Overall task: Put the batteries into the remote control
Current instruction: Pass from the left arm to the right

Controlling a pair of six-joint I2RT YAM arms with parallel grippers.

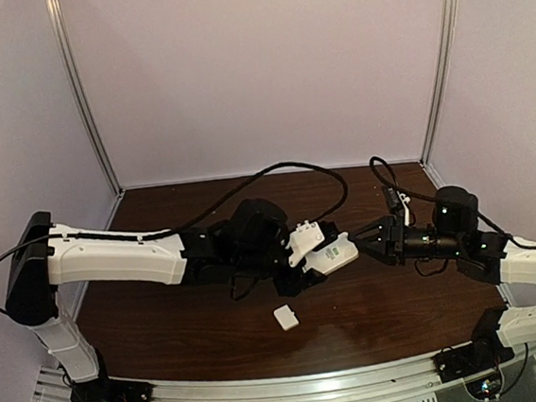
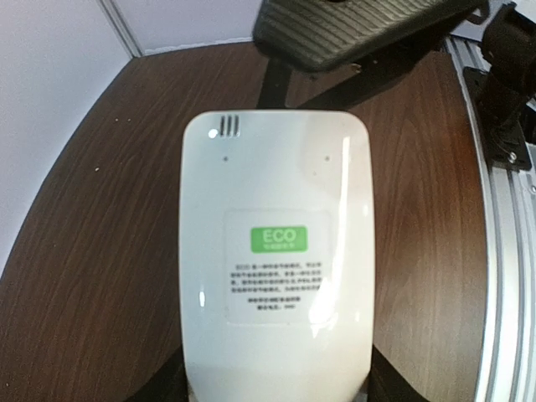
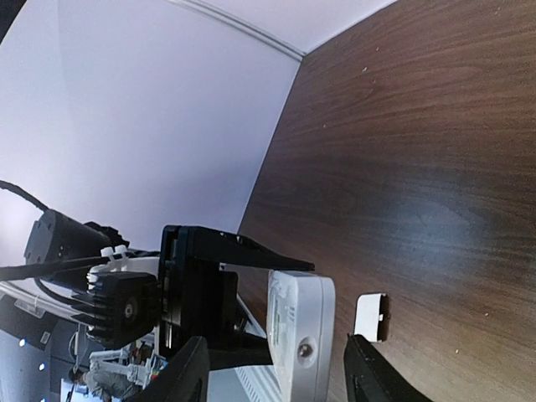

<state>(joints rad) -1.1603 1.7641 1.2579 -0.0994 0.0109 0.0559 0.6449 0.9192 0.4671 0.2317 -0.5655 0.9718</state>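
My left gripper (image 1: 302,255) is shut on the white remote control (image 1: 335,252) and holds it above the table. In the left wrist view the remote (image 2: 276,234) shows a plain white side with a green ECO sticker, and my jaws clamp its near end. My right gripper (image 1: 365,246) is open, its fingers on either side of the remote's far end (image 3: 306,335) without touching it. One right finger (image 2: 360,29) shows above the remote. The batteries are not in view.
A small white square cover piece (image 1: 286,317) lies on the dark wooden table (image 1: 402,312) below the remote; it also shows in the right wrist view (image 3: 371,316). Pale walls close in the back and sides. A metal rail (image 1: 296,388) runs along the near edge.
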